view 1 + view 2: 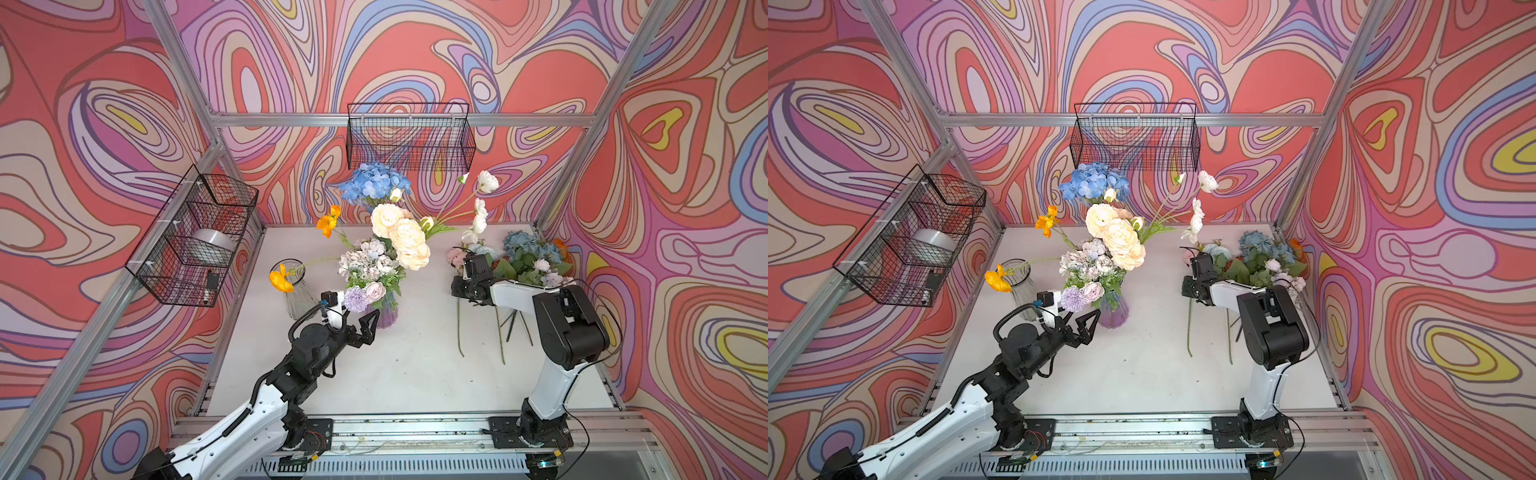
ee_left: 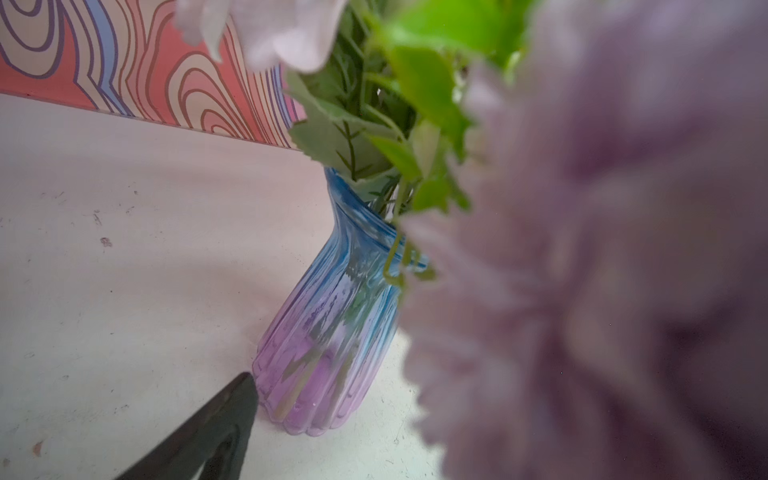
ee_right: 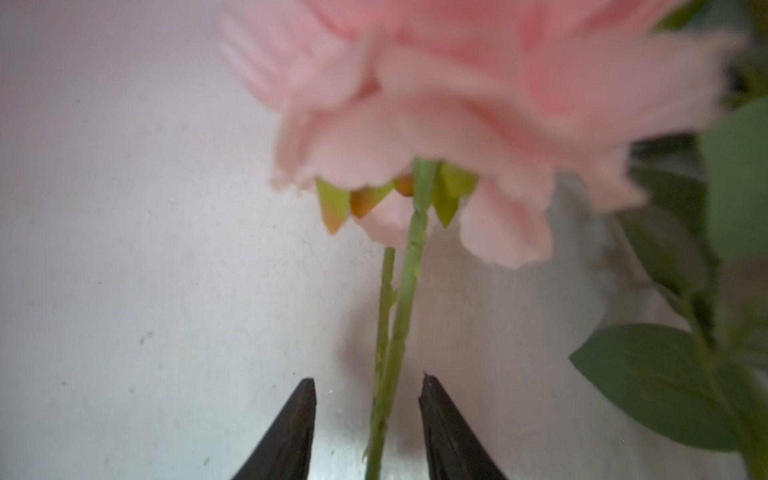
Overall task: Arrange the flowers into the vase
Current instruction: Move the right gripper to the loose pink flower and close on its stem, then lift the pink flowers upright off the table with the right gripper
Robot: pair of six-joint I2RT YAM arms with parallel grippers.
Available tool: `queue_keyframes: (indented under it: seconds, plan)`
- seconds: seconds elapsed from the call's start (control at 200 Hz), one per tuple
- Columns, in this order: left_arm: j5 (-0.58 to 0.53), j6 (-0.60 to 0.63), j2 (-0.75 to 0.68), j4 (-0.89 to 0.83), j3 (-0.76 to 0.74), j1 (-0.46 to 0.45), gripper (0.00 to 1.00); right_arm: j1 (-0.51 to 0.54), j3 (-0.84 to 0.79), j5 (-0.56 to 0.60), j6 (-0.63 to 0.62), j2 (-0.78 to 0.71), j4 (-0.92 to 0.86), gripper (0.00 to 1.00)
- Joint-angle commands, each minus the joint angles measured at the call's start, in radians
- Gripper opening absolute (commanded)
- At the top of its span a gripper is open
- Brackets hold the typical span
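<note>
In both top views a blue-to-purple ribbed vase (image 1: 388, 316) (image 1: 1113, 312) stands mid-table, filled with blue hydrangea (image 1: 374, 183), cream roses (image 1: 401, 237), white poppies (image 1: 482, 199) and pastel blooms. My left gripper (image 1: 368, 328) is open just left of its base; in the left wrist view one finger (image 2: 224, 415) shows beside the vase (image 2: 332, 324), and a lilac bloom (image 2: 582, 270) blocks the rest. My right gripper (image 3: 368, 384) is open low over the loose flowers (image 1: 528, 253) at the right. A pink flower's stem (image 3: 399, 316) runs between its jaws with a gap on each side.
A clear glass vase (image 1: 295, 291) at the left is empty. Loose stems (image 1: 500, 332) trail toward the front from the right pile. Wire baskets hang on the back wall (image 1: 411, 137) and the left wall (image 1: 195, 232).
</note>
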Motion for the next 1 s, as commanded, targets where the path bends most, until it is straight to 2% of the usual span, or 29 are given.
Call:
queue_keyframes:
  seconds: [0.0,0.26,0.466,0.606,0.806,0.997]
  plan:
    - [-0.016,0.019,-0.016,-0.026,0.031,-0.005,1.00,-0.008,0.021,0.025,0.025,0.031,-0.051,0.38]
    - [-0.001,0.028,-0.020,-0.044,0.053,-0.005,1.00,-0.013,0.002,0.000,0.056,0.018,-0.040,0.00]
    - [0.007,0.032,-0.021,-0.044,0.075,-0.005,1.00,-0.034,-0.045,-0.037,0.090,-0.093,-0.007,0.00]
    - [0.020,0.034,-0.016,-0.034,0.100,-0.005,1.00,-0.044,-0.089,-0.053,0.109,-0.259,0.033,0.00]
    - [0.021,0.057,0.032,0.009,0.126,-0.004,1.00,-0.045,-0.183,-0.009,0.134,-0.534,0.113,0.00]
    - [0.045,0.091,0.111,0.045,0.172,-0.003,1.00,-0.044,-0.345,0.101,0.144,-0.854,0.254,0.00]
